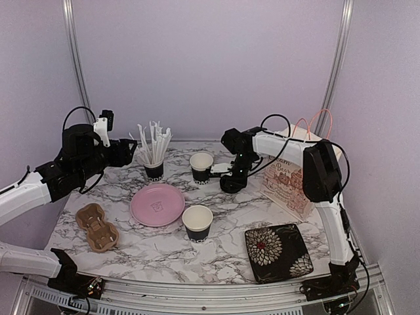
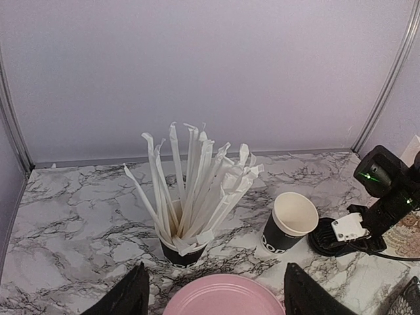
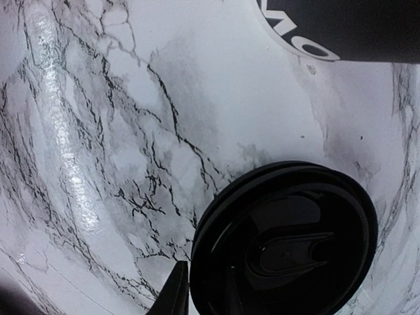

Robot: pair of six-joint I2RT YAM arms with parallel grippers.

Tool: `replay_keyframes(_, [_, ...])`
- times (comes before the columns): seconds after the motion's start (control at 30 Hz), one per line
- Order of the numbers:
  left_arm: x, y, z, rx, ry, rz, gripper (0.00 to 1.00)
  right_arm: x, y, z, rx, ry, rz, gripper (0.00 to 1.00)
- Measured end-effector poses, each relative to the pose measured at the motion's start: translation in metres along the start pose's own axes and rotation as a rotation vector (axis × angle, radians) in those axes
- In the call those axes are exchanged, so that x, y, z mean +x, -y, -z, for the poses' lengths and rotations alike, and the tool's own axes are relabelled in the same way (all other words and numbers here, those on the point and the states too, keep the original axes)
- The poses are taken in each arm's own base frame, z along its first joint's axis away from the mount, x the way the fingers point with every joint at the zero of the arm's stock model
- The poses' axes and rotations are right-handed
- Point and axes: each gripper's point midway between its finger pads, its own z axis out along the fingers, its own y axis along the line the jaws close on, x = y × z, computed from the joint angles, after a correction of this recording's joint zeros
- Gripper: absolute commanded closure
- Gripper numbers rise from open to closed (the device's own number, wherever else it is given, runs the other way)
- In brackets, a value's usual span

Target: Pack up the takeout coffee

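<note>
Two coffee cups are standing upright and open-topped on the marble bench point(image 1: 216, 259). I'm using the pink plate point(image 1: 157, 204) as my clock centre, seen from the top camera. The far cup point(image 1: 201, 166) is at about 2 o'clock. The near cup point(image 1: 197, 222) is at about 4 o'clock, just off the plate's rim. The cup stuffed with white sticks point(image 1: 154, 163) is at 12. The brown cup carrier point(image 1: 97, 227) lies flat at 8 o'clock, well apart from both coffee cups.

My right jaws are down low over a black lid point(image 3: 285, 239). It lies flat on the bench at 3 o'clock of the far cup, just beside it. My right wrist camera shows one finger point(image 3: 176, 294), right at the lid's 8 o'clock edge, and the other finger is dark against the lid. Those jaws are only slightly open, but honestly I can't tell whether they've actually got the lid.

My left jaws are up off the bench at about 9 o'clock of the stick cup. They're spread wide with nothing in them, facing the sticks.

Other stuff: a printed paper bag point(image 1: 287, 180) with pink handles stands at 3 o'clock of my right jaws. A dark flowered square plate point(image 1: 278, 251) sits at 4 o'clock of the near cup.
</note>
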Motion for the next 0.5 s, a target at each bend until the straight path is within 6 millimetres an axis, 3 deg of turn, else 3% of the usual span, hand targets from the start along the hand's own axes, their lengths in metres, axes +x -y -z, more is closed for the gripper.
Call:
replay_keyframes(0.37, [0.0002,0.0009,-0.0002,0.009,-0.002,0.006,0.29,0.0005,-0.001,0.0028,-0.005,-0.005,0.0,0.98])
replay_keyframes(0.5, [0.0002,0.001,-0.0002,0.011,-0.003,0.01,0.29,0.0013,-0.0022,0.0028,-0.011,-0.008,-0.005,0.98])
